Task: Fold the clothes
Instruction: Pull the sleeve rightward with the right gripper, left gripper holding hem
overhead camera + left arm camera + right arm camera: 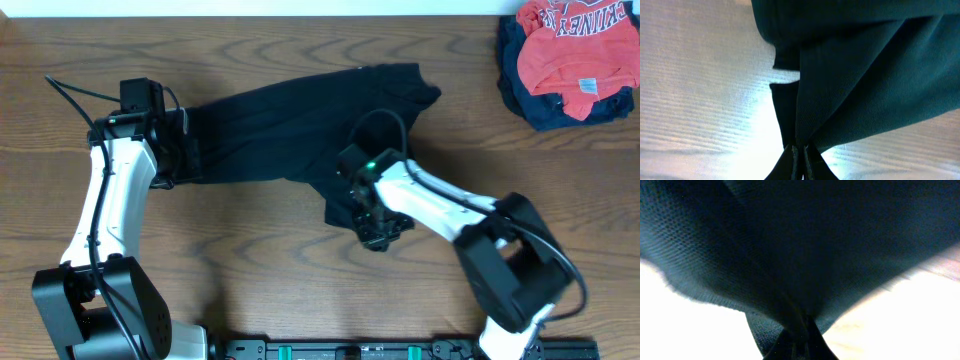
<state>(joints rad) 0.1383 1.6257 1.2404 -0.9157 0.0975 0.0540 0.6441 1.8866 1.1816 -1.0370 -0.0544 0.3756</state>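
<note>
The clothes (290,130), one black soft garment, lie spread across the middle of the wooden table, bunched toward the lower right. My left gripper (185,150) pinches the garment's left edge; in the left wrist view its jaws (801,157) are shut on a fold of dark fabric (860,75) that fans upward. My right gripper (372,228) sits at the garment's lower right corner, and in the right wrist view it (801,342) is shut on gathered black cloth (805,245) that fills most of the picture.
A red shirt with white lettering (572,45) lies on a navy blue garment (545,105) at the table's far right corner. Bare wood (250,260) stretches along the front of the table between the two arms.
</note>
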